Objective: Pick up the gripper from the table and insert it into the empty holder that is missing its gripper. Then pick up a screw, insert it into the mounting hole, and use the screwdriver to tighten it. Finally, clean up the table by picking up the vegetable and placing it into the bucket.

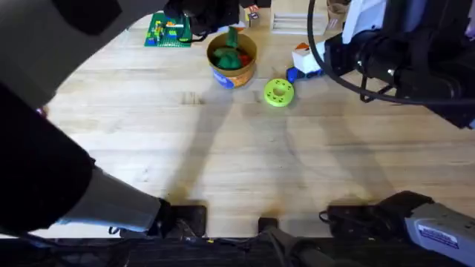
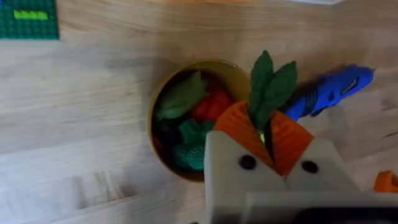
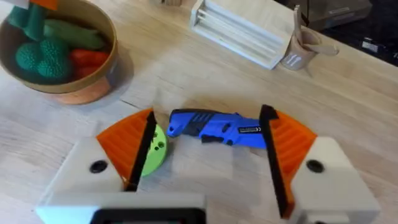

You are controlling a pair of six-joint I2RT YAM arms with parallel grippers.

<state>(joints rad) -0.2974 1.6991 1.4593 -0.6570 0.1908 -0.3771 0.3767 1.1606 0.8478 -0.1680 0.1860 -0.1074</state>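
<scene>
Overhead: the bucket (image 1: 233, 61) stands on the worktop (image 1: 223, 148) toward the far side, with green and red toy food inside. A lime-green disc (image 1: 279, 93) lies just beside it, and the blue screwdriver (image 1: 303, 71) lies near the disc.

Left wrist: the left tool (image 2: 266, 138) is closed on the vegetable (image 2: 268, 88), pinching its base between the orange pads (image 2: 239, 127), with the leaves sticking up. It hangs over the bucket's (image 2: 163, 158) rim.

Right wrist: the right tool (image 3: 208, 146) is open, its pads wide apart above the screwdriver (image 3: 217, 127), not touching it. The disc (image 3: 152, 148) sits by one pad.
</scene>
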